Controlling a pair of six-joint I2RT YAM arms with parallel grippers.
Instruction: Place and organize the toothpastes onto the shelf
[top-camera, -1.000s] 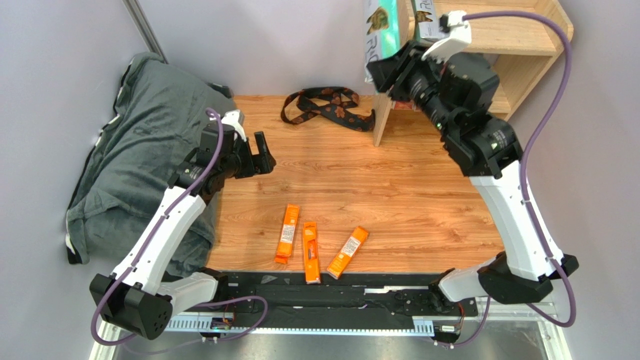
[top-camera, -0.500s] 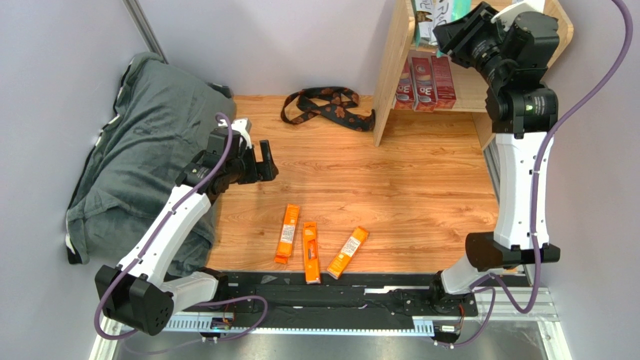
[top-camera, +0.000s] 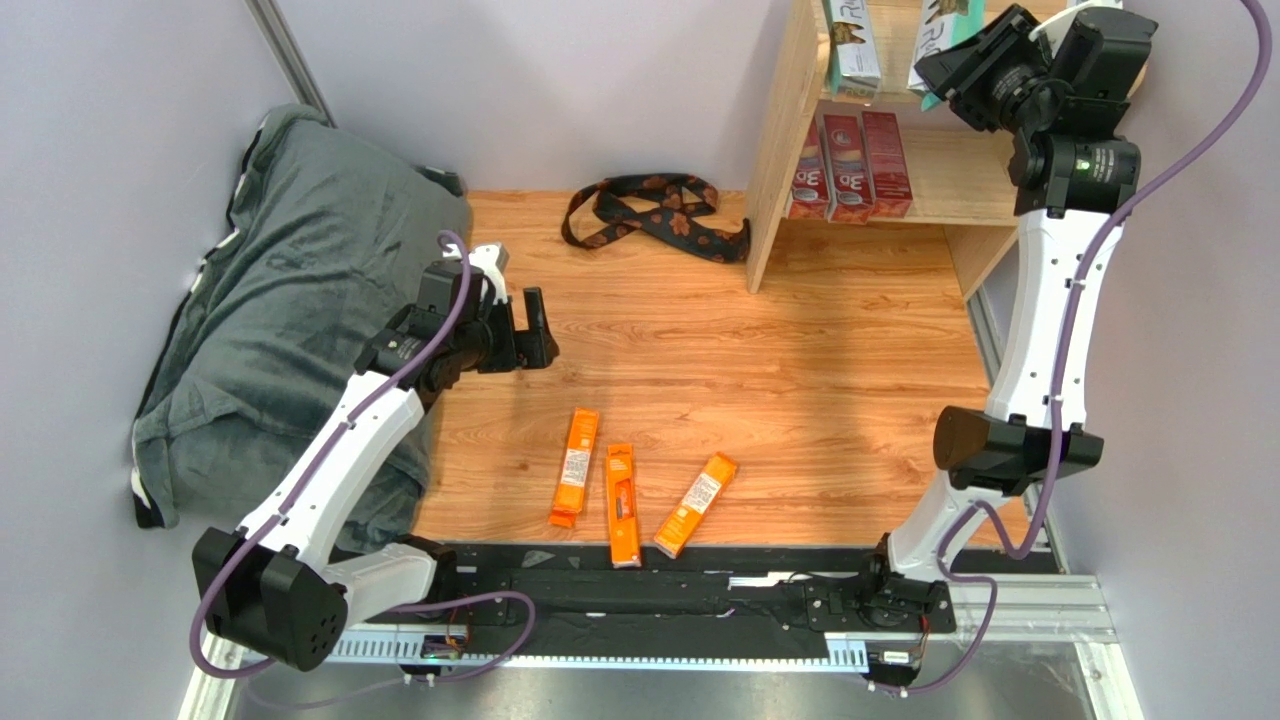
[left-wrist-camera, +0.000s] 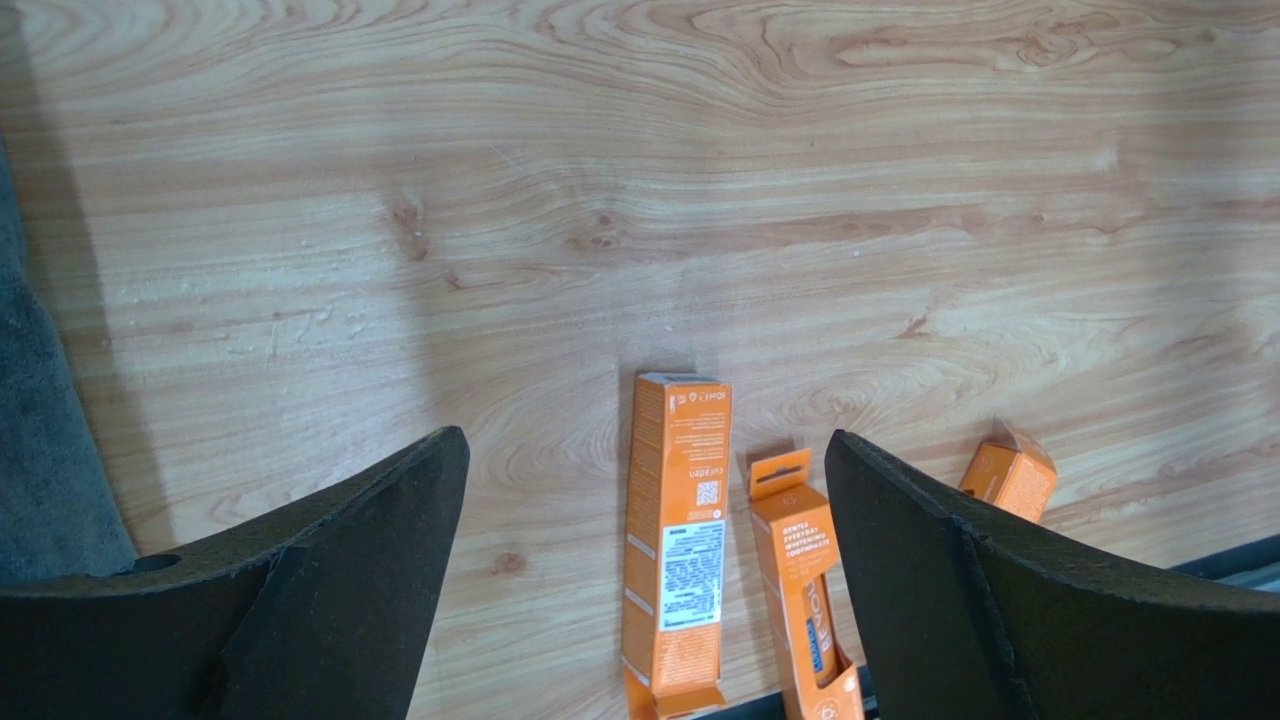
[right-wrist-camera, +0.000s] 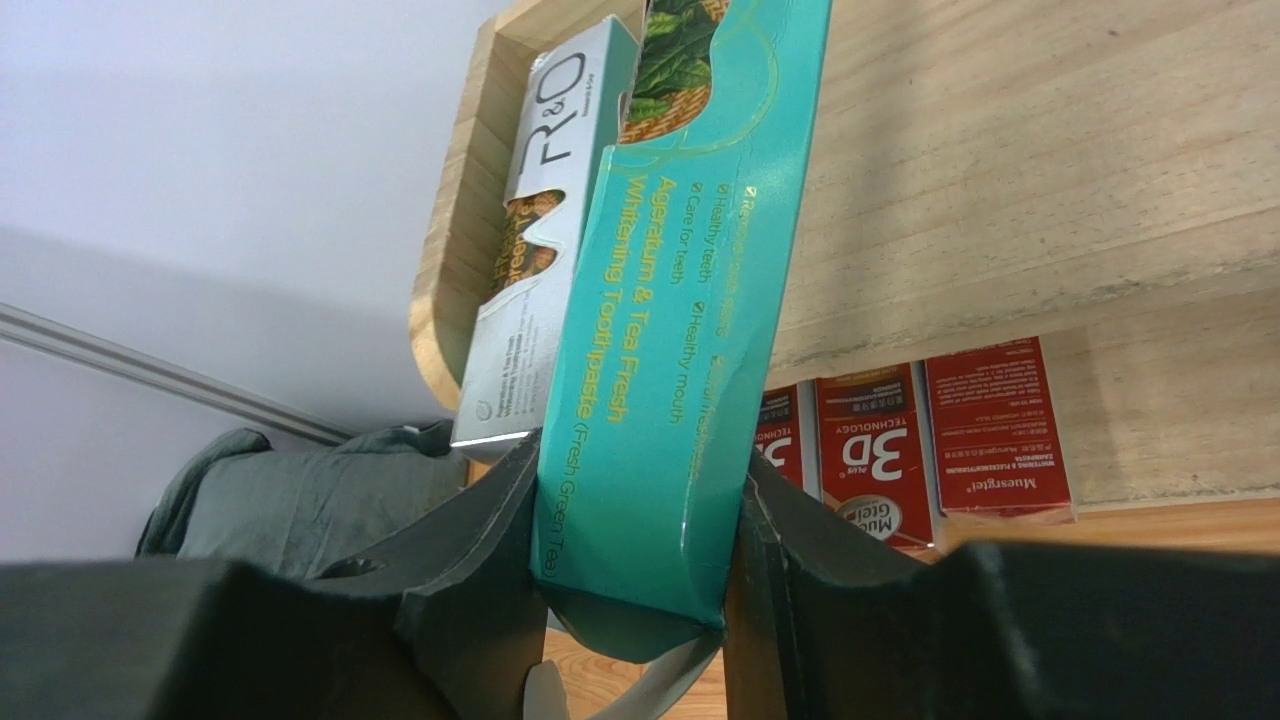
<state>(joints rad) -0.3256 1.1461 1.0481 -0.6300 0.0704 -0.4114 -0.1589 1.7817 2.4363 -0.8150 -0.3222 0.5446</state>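
Note:
My right gripper (top-camera: 974, 68) is shut on the teal toothpaste box (right-wrist-camera: 684, 300), holding it over the top tier of the light wood shelf (top-camera: 781, 135), right of the silver-white box (top-camera: 852, 38), which also shows in the right wrist view (right-wrist-camera: 541, 225). Three dark red "3D" boxes (top-camera: 849, 165) lie side by side on the lower tier. Three orange boxes (top-camera: 574, 468), (top-camera: 621, 504), (top-camera: 696, 504) lie on the table near the front edge. My left gripper (top-camera: 529, 330) is open and empty, hovering above the table short of the orange boxes (left-wrist-camera: 679, 540).
A black-and-brown patterned strap (top-camera: 646, 210) lies on the table left of the shelf. A dark grey cloth heap (top-camera: 286, 270) covers the left side. A black rail (top-camera: 661, 578) runs along the table's front edge.
My right arm swung right, carrying the teal box from in front of the shelf's left side to above its top tier. My left gripper lowered slightly.

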